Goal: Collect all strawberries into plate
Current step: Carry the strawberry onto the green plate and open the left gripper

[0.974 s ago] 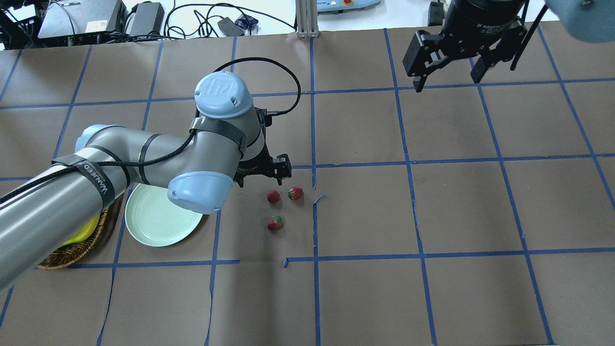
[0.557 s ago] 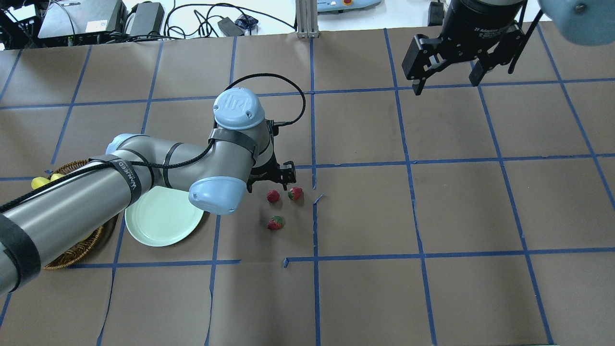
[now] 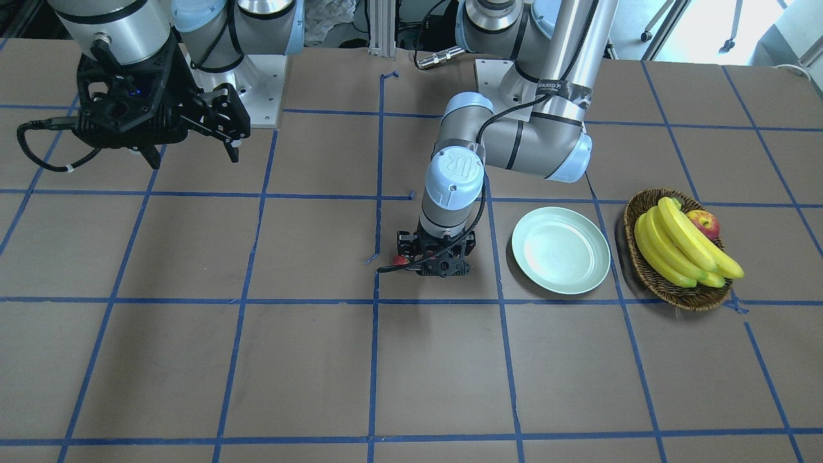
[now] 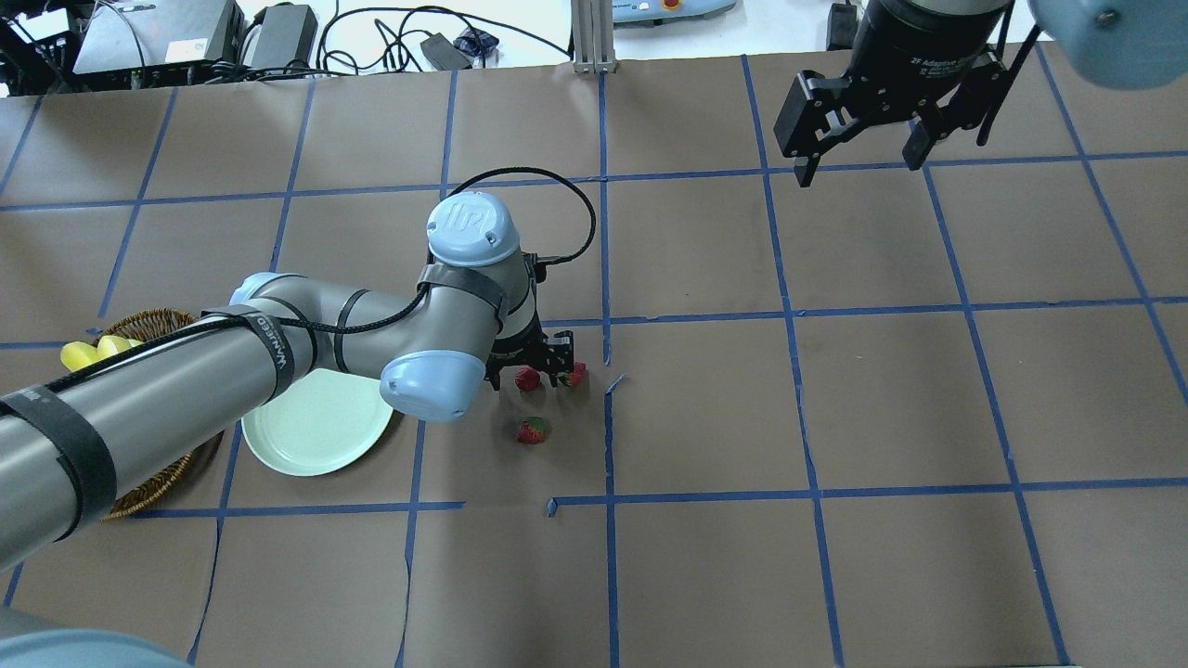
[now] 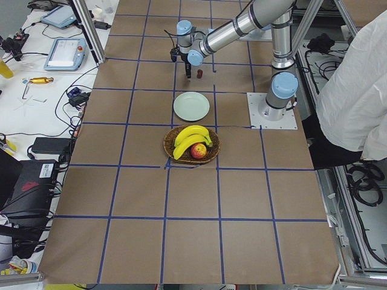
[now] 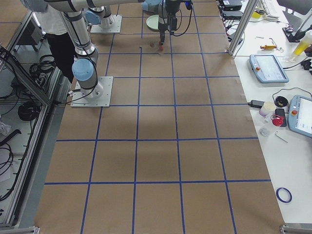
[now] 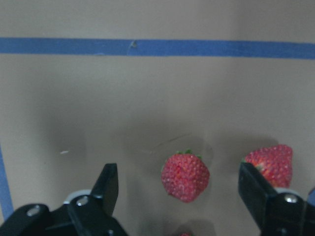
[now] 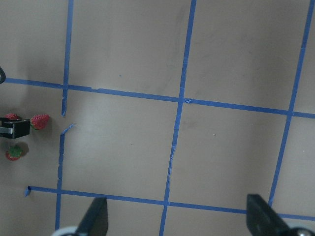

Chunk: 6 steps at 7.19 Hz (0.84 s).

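Three small red strawberries lie on the brown table. My left gripper (image 4: 529,376) is open and low over the table, its jaws on either side of the first strawberry (image 4: 527,377), which shows between the fingers in the left wrist view (image 7: 185,176) and is not gripped. The second strawberry (image 4: 576,374) lies just outside the right finger (image 7: 258,189). The third strawberry (image 4: 532,430) lies nearer the robot. The pale mint plate (image 4: 316,431) holds nothing and sits to the left, partly under my left arm. My right gripper (image 4: 858,162) is open, empty and high at the far right.
A wicker basket (image 3: 643,267) with bananas (image 3: 681,247) and a red-yellow apple (image 3: 704,224) stands beside the plate (image 3: 560,249), on the side away from the strawberries. Blue tape lines grid the table. Cables and boxes lie beyond the far edge.
My left gripper has moved down, from above the strawberries to straddling one. My right gripper has barely shifted.
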Available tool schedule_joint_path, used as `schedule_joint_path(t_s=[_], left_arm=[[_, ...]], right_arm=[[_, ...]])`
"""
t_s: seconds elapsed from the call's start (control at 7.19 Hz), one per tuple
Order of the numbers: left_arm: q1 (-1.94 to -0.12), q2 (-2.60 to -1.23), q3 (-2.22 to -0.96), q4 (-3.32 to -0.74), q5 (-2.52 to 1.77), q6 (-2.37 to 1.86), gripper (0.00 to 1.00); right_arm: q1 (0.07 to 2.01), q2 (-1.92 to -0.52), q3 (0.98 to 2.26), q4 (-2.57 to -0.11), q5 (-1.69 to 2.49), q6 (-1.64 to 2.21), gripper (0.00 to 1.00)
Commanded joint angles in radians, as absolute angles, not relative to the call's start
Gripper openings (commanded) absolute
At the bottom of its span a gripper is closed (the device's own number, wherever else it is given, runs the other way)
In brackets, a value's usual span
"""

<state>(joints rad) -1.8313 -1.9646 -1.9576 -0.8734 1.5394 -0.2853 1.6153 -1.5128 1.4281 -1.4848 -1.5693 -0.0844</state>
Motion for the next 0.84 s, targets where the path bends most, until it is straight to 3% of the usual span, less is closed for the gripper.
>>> schedule_joint_path(t_s=[0.0,0.14,0.7], left_arm=[[-1.832,-1.964,-1.957,-0.877,1.545,-0.281,0.18],[-1.832,-1.959,-1.954,-0.877,1.551,-0.279,0.00],[-1.650,-1.823,-1.950,-1.082,1.675,0.068,0.00]], right_arm=[[1.615,-1.513,1.428,-1.485,-1.569,-0.084,1.00],[1.615,-1.513,1.428,-1.485,-1.569,-0.084,1.00],[1.615,-1.508,1.428,-1.485,-1.569,-0.084,1.00]])
